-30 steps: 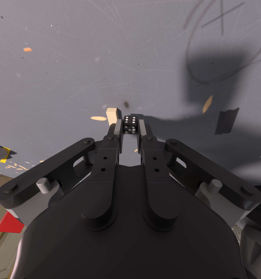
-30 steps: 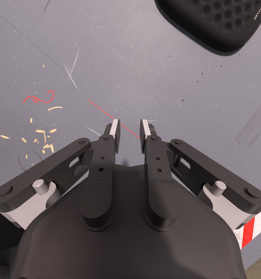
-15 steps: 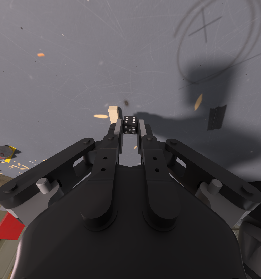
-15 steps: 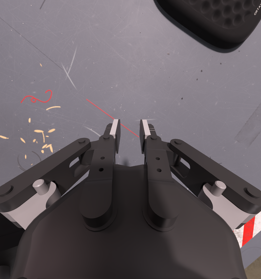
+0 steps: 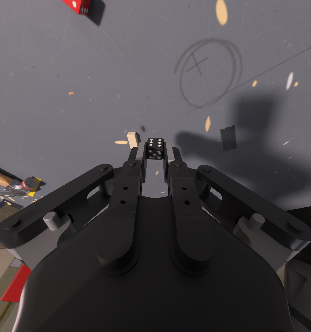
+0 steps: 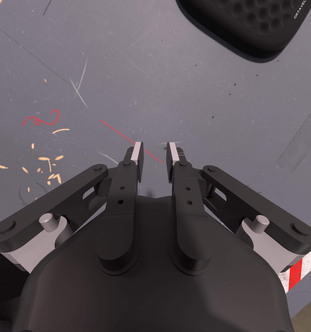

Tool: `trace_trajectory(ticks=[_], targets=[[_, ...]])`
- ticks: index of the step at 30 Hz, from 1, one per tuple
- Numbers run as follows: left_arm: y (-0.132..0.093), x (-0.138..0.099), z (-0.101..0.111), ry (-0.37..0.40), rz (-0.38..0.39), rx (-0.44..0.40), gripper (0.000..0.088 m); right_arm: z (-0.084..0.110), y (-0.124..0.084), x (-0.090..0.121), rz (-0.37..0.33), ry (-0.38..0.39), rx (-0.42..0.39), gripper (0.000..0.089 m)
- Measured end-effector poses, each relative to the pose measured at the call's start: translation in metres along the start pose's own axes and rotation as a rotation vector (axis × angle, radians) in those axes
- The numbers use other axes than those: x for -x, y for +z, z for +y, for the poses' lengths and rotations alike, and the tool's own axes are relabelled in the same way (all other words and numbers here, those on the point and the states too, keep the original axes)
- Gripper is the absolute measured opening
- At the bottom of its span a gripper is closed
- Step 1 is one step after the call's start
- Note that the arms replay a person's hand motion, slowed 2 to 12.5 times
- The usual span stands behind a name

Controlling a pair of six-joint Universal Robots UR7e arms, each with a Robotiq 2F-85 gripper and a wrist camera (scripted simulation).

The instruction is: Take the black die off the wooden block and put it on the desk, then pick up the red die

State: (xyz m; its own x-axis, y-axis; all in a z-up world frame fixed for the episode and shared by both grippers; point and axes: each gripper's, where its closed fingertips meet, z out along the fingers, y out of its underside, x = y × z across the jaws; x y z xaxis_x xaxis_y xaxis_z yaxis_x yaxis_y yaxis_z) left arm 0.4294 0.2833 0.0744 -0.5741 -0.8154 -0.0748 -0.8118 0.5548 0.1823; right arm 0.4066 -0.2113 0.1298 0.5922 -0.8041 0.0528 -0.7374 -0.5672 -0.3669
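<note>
The black die (image 5: pixel 155 148) is clamped between the fingers of the left end effector (image 5: pixel 154 150), held above the grey tabletop (image 5: pixel 79 80). The wooden block (image 5: pixel 132 141) stands just at its 10 o'clock, and the red die (image 5: pixel 80 6) lies well off at 11 o'clock. The right end effector (image 6: pixel 154 152) hangs over bare tabletop, fingers apart and empty, with a black pad (image 6: pixel 250 23) at its 1 o'clock.

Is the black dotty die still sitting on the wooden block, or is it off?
Off. The left claw pinches the black white-dotted die above the grey desk, beside the pale wooden block.
</note>
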Motion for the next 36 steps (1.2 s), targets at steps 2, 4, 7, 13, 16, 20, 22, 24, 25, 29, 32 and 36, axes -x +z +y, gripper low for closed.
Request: trace_trajectory(ticks=[2, 4, 7, 13, 16, 20, 22, 24, 25, 29, 32, 36], targets=[[-0.008, -0.003, -0.004, 0.015, -0.009, -0.009, 0.0163, 0.0, 0.0, 0.0, 0.001, 0.001, 0.0, 0.0232], [-0.016, -0.007, -0.008, 0.03, -0.017, -0.017, 0.0163, 0.0, 0.0, 0.0, 0.001, 0.0, 0.0, 0.0232], [-0.029, -0.014, -0.014, 0.056, -0.026, -0.028, 0.0163, 0.0, -0.001, 0.001, 0.002, -0.004, 0.001, 0.0233], [-0.056, -0.037, -0.031, 0.123, -0.04, -0.066, 0.0163, 0.001, -0.003, 0.001, 0.006, -0.006, -0.003, 0.0228], [-0.069, -0.052, -0.04, 0.162, -0.044, -0.088, 0.0163, 0.001, -0.005, 0.001, 0.008, -0.006, -0.01, 0.0227], [-0.083, -0.075, -0.054, 0.218, -0.042, -0.119, 0.0163, 0.001, -0.008, 0.0, 0.01, -0.005, -0.018, 0.0226], [-0.089, -0.089, -0.062, 0.248, -0.035, -0.135, 0.0163, 0.002, -0.01, 0.0, 0.012, -0.005, -0.022, 0.0226], [-0.093, -0.104, -0.07, 0.28, -0.025, -0.15, 0.0163, 0.003, -0.012, 0.0, 0.012, -0.005, -0.026, 0.0227], [-0.095, -0.111, -0.074, 0.297, -0.02, -0.157, 0.0163, 0.003, -0.013, 0.0, 0.013, -0.004, -0.028, 0.0227], [-0.098, -0.144, -0.09, 0.365, 0.002, -0.189, 0.0163, 0.006, -0.017, 0.0, 0.017, -0.002, -0.035, 0.023], [-0.096, -0.169, -0.104, 0.419, 0.019, -0.215, 0.0163, 0.009, -0.022, -0.002, 0.023, 0.004, -0.043, 0.023], [-0.087, -0.201, -0.12, 0.486, 0.036, -0.238, 0.0163, 0.014, -0.029, -0.004, 0.031, 0.017, -0.06, 0.023]])
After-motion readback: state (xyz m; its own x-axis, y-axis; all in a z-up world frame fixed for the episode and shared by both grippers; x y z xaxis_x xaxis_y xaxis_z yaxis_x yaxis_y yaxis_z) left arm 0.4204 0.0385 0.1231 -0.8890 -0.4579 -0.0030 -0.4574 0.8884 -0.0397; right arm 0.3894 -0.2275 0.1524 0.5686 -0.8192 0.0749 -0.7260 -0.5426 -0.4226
